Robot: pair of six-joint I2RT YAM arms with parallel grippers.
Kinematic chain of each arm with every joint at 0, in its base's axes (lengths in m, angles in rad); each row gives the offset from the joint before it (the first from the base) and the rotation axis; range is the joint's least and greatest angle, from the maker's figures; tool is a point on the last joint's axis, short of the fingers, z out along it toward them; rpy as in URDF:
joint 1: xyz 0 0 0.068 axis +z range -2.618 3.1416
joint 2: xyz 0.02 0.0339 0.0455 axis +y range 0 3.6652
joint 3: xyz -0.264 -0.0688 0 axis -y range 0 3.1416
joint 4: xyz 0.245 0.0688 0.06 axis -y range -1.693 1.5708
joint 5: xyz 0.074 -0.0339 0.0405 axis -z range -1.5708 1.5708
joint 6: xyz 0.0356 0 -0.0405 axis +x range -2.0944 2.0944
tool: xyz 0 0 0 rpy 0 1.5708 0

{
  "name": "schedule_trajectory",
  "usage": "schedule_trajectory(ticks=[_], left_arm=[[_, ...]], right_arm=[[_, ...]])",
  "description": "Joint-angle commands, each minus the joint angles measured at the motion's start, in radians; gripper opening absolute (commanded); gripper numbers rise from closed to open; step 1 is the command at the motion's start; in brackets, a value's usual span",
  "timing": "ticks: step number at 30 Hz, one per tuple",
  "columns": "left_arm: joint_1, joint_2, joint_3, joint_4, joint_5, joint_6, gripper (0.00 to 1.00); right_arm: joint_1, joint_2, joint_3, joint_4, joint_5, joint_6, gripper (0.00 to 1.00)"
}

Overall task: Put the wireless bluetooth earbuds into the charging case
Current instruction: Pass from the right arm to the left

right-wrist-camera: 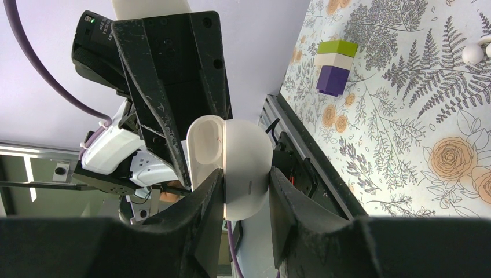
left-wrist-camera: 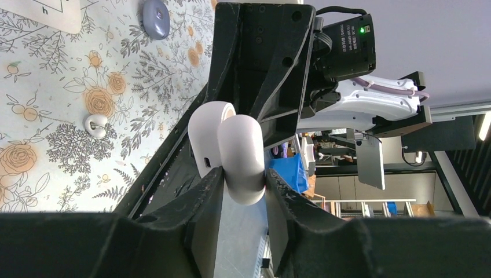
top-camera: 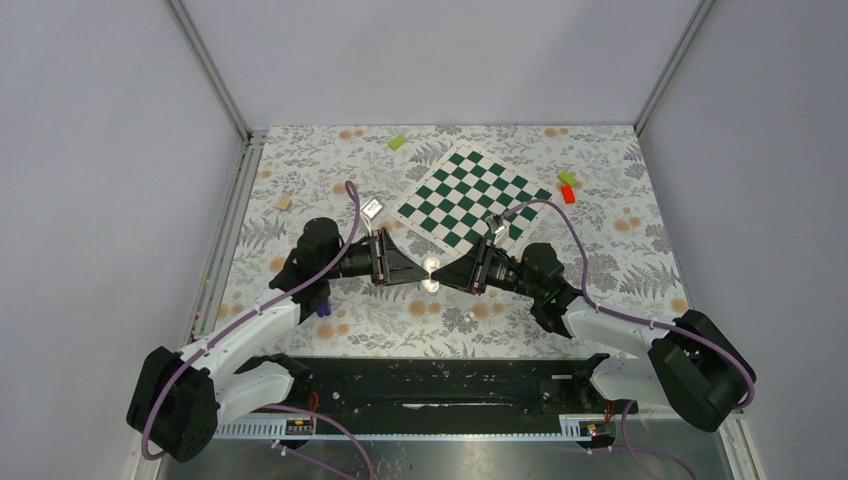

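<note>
The white charging case (top-camera: 431, 272) hangs in the air between my two arms, just in front of the chessboard. It stands open: in the left wrist view a rounded half (left-wrist-camera: 242, 159) sits beside a half with a small port (left-wrist-camera: 202, 142). My left gripper (left-wrist-camera: 243, 180) is shut on the rounded half, both pads touching it. My right gripper (right-wrist-camera: 246, 182) is shut on the case (right-wrist-camera: 248, 162) from the opposite side, next to the hollow half (right-wrist-camera: 204, 145). One white earbud (left-wrist-camera: 95, 124) lies on the floral cloth. Another small white earbud (right-wrist-camera: 472, 53) lies near the stacked block.
A green-white-purple stacked block (right-wrist-camera: 336, 65) stands on the cloth beside the left arm. A small greyish-purple rounded thing (left-wrist-camera: 155, 17) lies near the chessboard (top-camera: 470, 195) corner. Green (top-camera: 398, 142) and red (top-camera: 568, 194) blocks sit at the back. The black base rail (top-camera: 430, 385) runs along the near edge.
</note>
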Motion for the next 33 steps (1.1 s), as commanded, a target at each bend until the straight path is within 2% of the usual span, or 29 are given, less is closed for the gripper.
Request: schedule_trajectory(ticks=[1,10,11,12,14,17,29,33], left_arm=[[0.005,-0.001,-0.003,0.067,0.012,-0.001,0.3],[0.005,0.004,-0.005,0.063,0.004,-0.001,0.17],[0.005,0.005,-0.005,0.062,0.005,-0.002,0.2],[0.006,0.006,-0.005,0.064,0.008,-0.001,0.27],[0.006,0.006,-0.004,0.065,0.01,-0.001,0.45],[0.005,0.004,0.001,0.052,0.007,0.009,0.5],[0.005,0.007,0.004,0.046,0.001,0.017,0.37],[0.005,0.004,0.006,0.043,0.0,0.016,0.27]], right_arm=[[-0.002,-0.008,0.029,0.058,-0.017,0.008,0.12],[-0.003,-0.007,0.027,0.06,-0.018,0.009,0.12],[-0.004,-0.008,0.027,0.058,-0.017,0.01,0.12],[-0.003,-0.008,0.027,0.057,-0.018,0.009,0.12],[-0.003,-0.008,0.029,0.054,-0.018,0.009,0.12],[-0.002,-0.008,0.031,0.053,-0.017,0.008,0.12],[-0.003,-0.009,0.036,0.047,-0.018,0.005,0.12],[-0.004,-0.01,0.038,0.044,-0.017,0.006,0.12]])
